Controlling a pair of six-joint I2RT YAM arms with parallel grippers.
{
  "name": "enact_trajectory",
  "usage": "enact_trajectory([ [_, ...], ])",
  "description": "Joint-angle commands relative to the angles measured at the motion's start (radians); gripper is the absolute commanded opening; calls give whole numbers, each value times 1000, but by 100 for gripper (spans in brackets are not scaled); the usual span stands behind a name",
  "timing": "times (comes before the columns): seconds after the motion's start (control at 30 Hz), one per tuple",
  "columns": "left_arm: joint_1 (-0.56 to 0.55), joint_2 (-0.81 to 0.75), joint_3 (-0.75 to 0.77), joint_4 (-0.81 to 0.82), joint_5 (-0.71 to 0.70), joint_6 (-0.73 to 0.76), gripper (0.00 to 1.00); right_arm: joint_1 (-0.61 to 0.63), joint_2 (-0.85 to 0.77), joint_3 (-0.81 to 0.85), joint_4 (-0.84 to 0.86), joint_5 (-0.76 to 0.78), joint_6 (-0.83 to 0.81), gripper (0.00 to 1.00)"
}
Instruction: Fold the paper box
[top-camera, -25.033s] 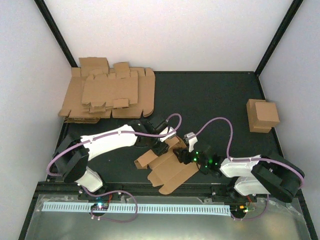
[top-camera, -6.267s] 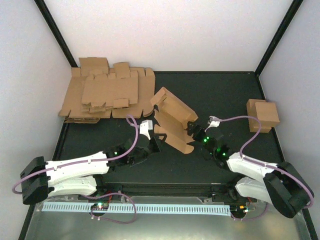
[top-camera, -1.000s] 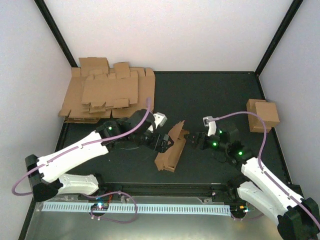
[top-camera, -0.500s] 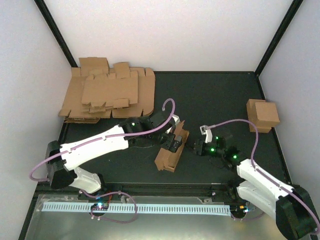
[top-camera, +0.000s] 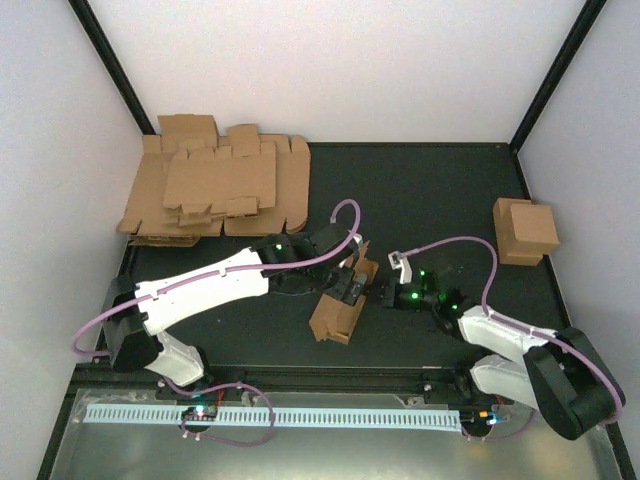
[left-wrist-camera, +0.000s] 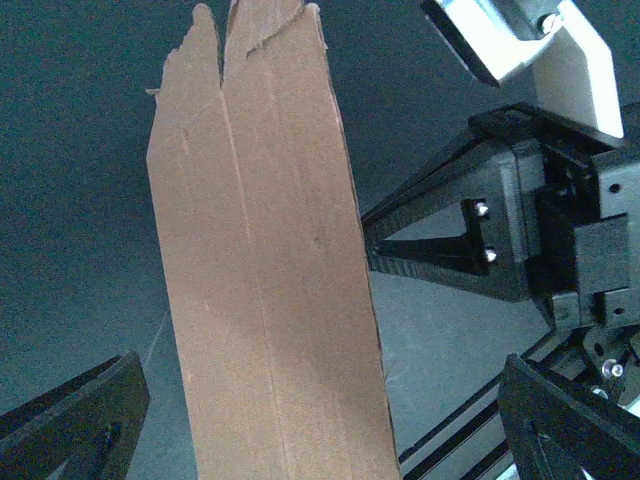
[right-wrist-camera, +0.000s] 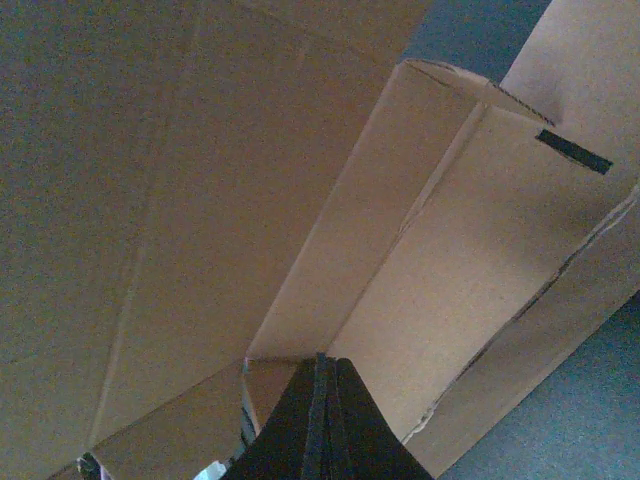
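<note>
The paper box (top-camera: 337, 312), a brown cardboard blank partly folded up, stands on the dark mat between the two arms. My left gripper (top-camera: 351, 283) hangs over its upper end, jaws wide open. In the left wrist view a tall cardboard panel (left-wrist-camera: 265, 290) rises between the spread fingers (left-wrist-camera: 75, 425) without touching them. My right gripper (top-camera: 379, 296) comes in from the right, shut. In the right wrist view the closed tip of my right gripper (right-wrist-camera: 322, 362) presses into an inner corner of the box (right-wrist-camera: 430, 260), with no cardboard between the fingers.
A pile of flat brown blanks (top-camera: 215, 190) lies at the back left corner. A small finished cardboard box (top-camera: 525, 231) sits at the right edge of the mat. The white side walls and black frame posts close in the table.
My right gripper has closed from open and risen a little. The left arm rose, opening its gripper wide over the box's upper end. The box is folded up further.
</note>
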Motion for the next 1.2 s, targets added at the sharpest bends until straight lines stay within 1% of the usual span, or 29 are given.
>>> enact_trajectory([
  [0.0,-6,-5,2,-9,-36,-19,99,18,60,11,88,-9,24,2],
  [0.27,16,-2,-27,8,-3,-7,99,30,142,23,96,-11,16,2],
  [0.37,28,-10,-36,2,-2,0,97,34,158,33,81,-5,10,2],
  [0.63,56,-40,-49,-59,-56,22,94,38,193,61,13,27,-21,2],
  [0.9,75,-60,-48,-150,-144,43,92,38,227,73,-21,32,-50,2],
  [1.07,87,-78,-49,-167,-144,54,87,38,236,70,-23,35,-55,2],
  [1.17,97,-89,-52,-167,-135,60,79,38,237,67,-23,36,-55,2],
])
